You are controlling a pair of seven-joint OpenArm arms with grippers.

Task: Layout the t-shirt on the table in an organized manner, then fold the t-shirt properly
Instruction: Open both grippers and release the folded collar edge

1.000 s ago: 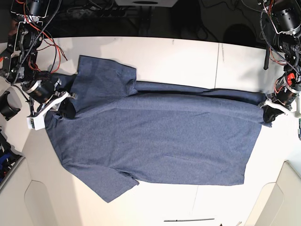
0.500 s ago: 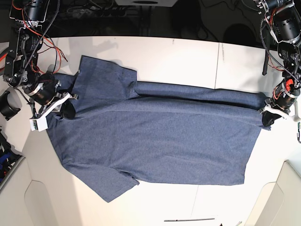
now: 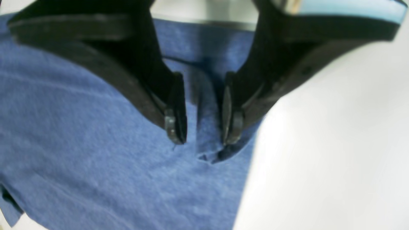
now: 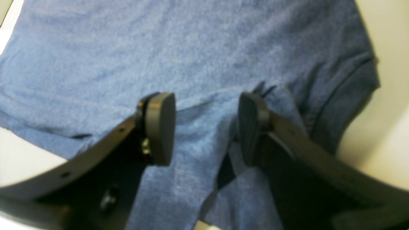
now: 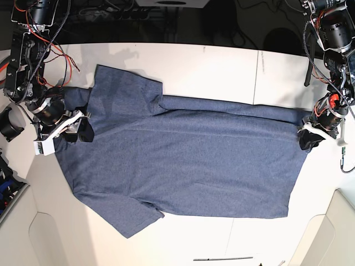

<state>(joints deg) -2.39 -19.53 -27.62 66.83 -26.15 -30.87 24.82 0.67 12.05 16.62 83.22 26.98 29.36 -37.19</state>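
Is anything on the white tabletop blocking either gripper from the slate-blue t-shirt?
Nothing visible does. The slate-blue t-shirt lies spread on the white tabletop. The left gripper has a fabric fold between its parted jaws, and the right gripper straddles cloth at the collar end.

Robotics lab, white table [image 5: 211,64], exposed wiring [image 5: 55,52]
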